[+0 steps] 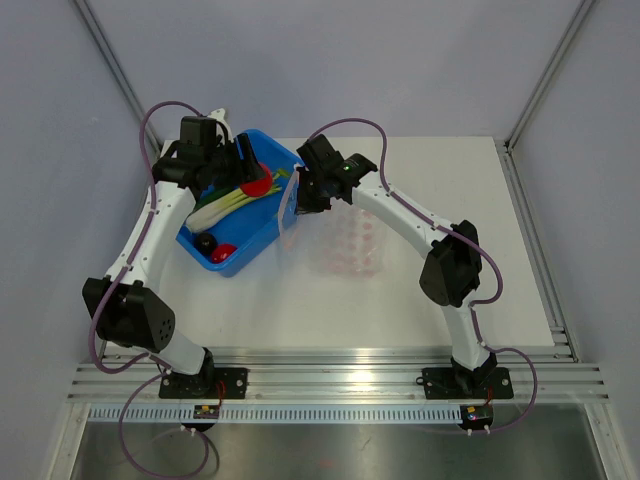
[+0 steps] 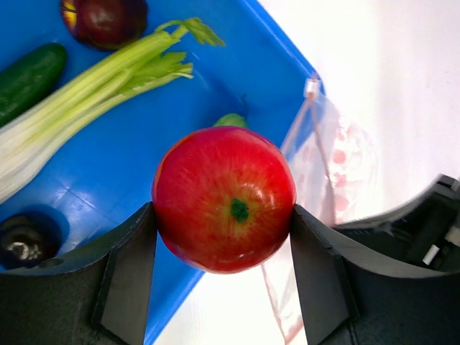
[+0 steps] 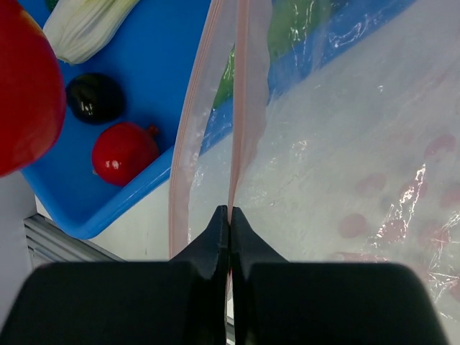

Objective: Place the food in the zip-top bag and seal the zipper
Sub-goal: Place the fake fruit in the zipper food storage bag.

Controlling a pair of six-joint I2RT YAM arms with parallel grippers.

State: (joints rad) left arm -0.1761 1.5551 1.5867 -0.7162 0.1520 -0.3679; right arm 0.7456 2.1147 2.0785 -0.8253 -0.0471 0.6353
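An apple (image 2: 224,208) is being pinched between the fingers of the left gripper (image 2: 223,219), spread wide round its sides, and is being held above the bin (image 2: 108,180), near its right wall. The rest of the food is lying in the bin: a stalk (image 2: 86,108), a cucumber (image 2: 29,79), a maroon fruit (image 2: 108,18), a dark fruit (image 3: 95,97) and a red fruit (image 3: 123,152).

The bag (image 1: 345,245) is lying on the tabletop (image 1: 400,310) just beside the bin's right wall, its mouth turned toward the bin. The fingers of the right gripper (image 3: 228,215) are pressed together on one lip of the zipper (image 3: 241,86), and that lip is being held up. The other lip is hanging just beside it, so only a narrow slit is being offered.

The coming move is being governed by one relation: the mouth is lying to the right of the apple, just past the bin wall, and its long axis is running along that wall, away from the arm bases. The left arm is carrying the fruit and is the nearer one, so a short sideways carry is probably being called for. The slit is looking narrower than the apple, so a snag on the lips is being risked unless the mouth is widened.
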